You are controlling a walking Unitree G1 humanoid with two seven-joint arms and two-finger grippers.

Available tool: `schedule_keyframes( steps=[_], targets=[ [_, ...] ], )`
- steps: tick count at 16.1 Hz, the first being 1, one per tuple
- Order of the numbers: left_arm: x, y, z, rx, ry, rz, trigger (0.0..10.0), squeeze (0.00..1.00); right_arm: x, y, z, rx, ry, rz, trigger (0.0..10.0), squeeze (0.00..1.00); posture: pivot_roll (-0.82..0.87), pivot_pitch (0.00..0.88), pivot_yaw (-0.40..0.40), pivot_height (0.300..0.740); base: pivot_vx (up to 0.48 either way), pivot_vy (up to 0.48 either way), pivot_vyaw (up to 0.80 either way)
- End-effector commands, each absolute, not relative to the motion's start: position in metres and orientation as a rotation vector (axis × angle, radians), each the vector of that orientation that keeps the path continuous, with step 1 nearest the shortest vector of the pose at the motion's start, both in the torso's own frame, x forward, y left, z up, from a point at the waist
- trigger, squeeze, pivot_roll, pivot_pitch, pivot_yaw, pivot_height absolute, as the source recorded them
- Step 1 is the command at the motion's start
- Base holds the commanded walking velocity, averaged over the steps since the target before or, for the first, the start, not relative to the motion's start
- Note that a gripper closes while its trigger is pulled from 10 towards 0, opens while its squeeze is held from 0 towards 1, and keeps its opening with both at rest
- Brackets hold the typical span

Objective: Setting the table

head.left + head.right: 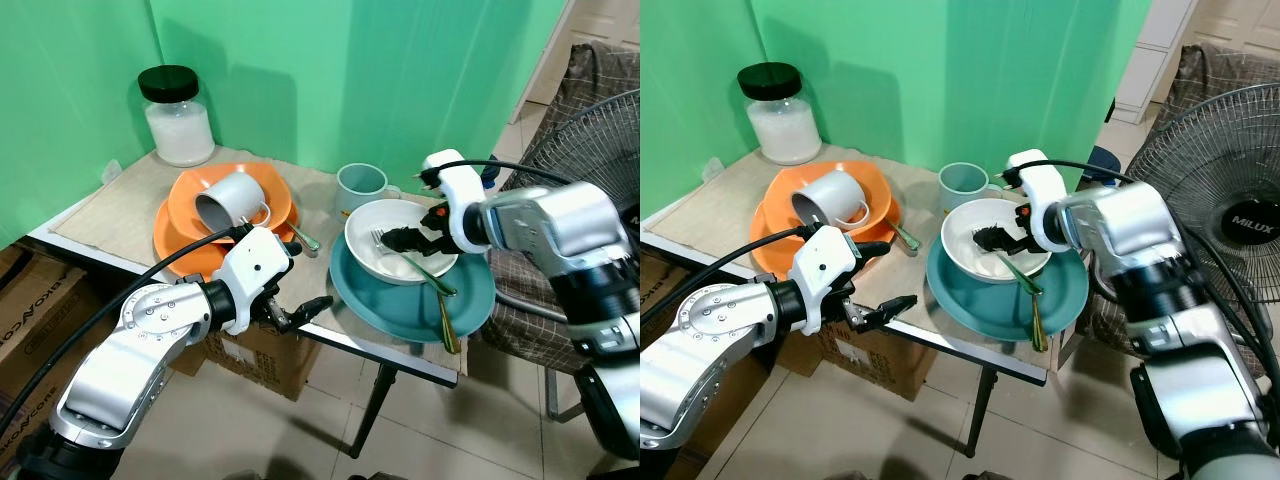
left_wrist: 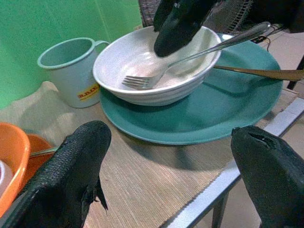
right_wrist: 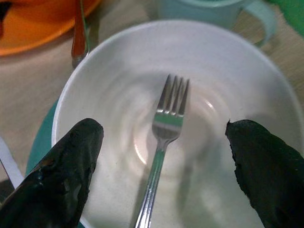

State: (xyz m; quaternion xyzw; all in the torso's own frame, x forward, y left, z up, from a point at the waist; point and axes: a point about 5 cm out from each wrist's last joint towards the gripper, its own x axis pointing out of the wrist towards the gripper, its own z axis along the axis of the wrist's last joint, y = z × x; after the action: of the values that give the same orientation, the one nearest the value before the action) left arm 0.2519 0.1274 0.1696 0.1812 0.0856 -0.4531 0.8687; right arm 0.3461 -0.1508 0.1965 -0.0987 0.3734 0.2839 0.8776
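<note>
Right wrist view: fork [image 3: 164, 142] between splayed fingers [image 3: 61, 175].

Right gripper [image 1: 408, 240] reaches forward, jaws spread wide; left gripper [image 1: 297, 285] extends low, jaws also parted.

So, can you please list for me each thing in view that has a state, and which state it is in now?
Glass jar with black lid: closed, upright.
White enamel mug: tipped on its side on the orange plates.
Pale green mug: upright.
White ceramic bowl: upright on the teal plate.
Silver fork: lying in the bowl.
Left gripper: open.
Right gripper: open over the bowl.
</note>
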Motion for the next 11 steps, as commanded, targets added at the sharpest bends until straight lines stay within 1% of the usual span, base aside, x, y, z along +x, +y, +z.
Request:
schedule_keyframes(
  steps=[1, 2, 5, 6, 7, 8, 9, 10, 11],
  targets=[
    [0.248, 0.124, 0.169, 0.383, 0.184, -0.978, 10.0, 0.0, 0.348, -0.151, 0.194, -0.232, 0.807, 0.583, 7.5, 0.0, -0.03, 0.0, -0.045, 0.74, 0.0, 0.0, 0.0],
    [0.247, 0.125, 0.168, 0.387, 0.191, -0.974, 10.0, 0.0, 0.349, -0.15, 0.189, -0.246, 0.827, 0.59, 7.1, 0.0, -0.03, 0.0, -0.052, 0.74, 0.0, 0.0, 0.0],
    [0.245, 0.125, 0.166, 0.388, 0.2, -0.972, 10.0, 0.0, 0.35, -0.147, 0.175, -0.243, 0.877, 0.601, 7.1, 0.0, -0.03, 0.0, -0.058, 0.74, 0.0, 0.0, 0.0],
    [0.244, 0.125, 0.165, 0.39, 0.204, -0.973, 10.0, 0.0, 0.352, -0.147, 0.171, -0.243, 0.89, 0.591, 6.1, 0.0, -0.02, 0.0, -0.062, 0.74, 0.0, 0.0, 0.0],
    [0.243, 0.126, 0.166, 0.39, 0.205, -0.974, 10.0, 0.0, 0.355, -0.148, 0.169, -0.243, 0.893, 0.572, 4.2, 0.0, -0.02, 0.0, -0.063, 0.74, 0.0, 0.0, 0.0],
    [0.243, 0.126, 0.166, 0.39, 0.205, -0.972, 10.0, 0.0, 0.356, -0.147, 0.169, -0.238, 0.894, 0.565, 3.6, 0.0, -0.02, 0.0, -0.064, 0.74, 0.0, 0.0, 0.0],
    [0.243, 0.126, 0.165, 0.391, 0.207, -0.971, 10.0, 0.0, 0.358, -0.146, 0.169, -0.237, 0.893, 0.564, 1.4, 0.0, -0.02, 0.0, -0.064, 0.74, 0.0, 0.0, 0.0],
    [0.243, 0.126, 0.165, 0.391, 0.207, -0.97, 10.0, 0.0, 0.359, -0.146, 0.169, -0.231, 0.894, 0.564, 0.8, 0.0, -0.02, 0.0, -0.064, 0.74, 0.0, 0.0, 0.0],
    [0.242, 0.126, 0.165, 0.39, 0.208, -0.969, 10.0, 0.0, 0.36, -0.145, 0.169, -0.231, 0.895, 0.566, 0.0, 0.0, -0.01, 0.0, -0.066, 0.74, 0.0, 0.0, 0.0]
  ],
)
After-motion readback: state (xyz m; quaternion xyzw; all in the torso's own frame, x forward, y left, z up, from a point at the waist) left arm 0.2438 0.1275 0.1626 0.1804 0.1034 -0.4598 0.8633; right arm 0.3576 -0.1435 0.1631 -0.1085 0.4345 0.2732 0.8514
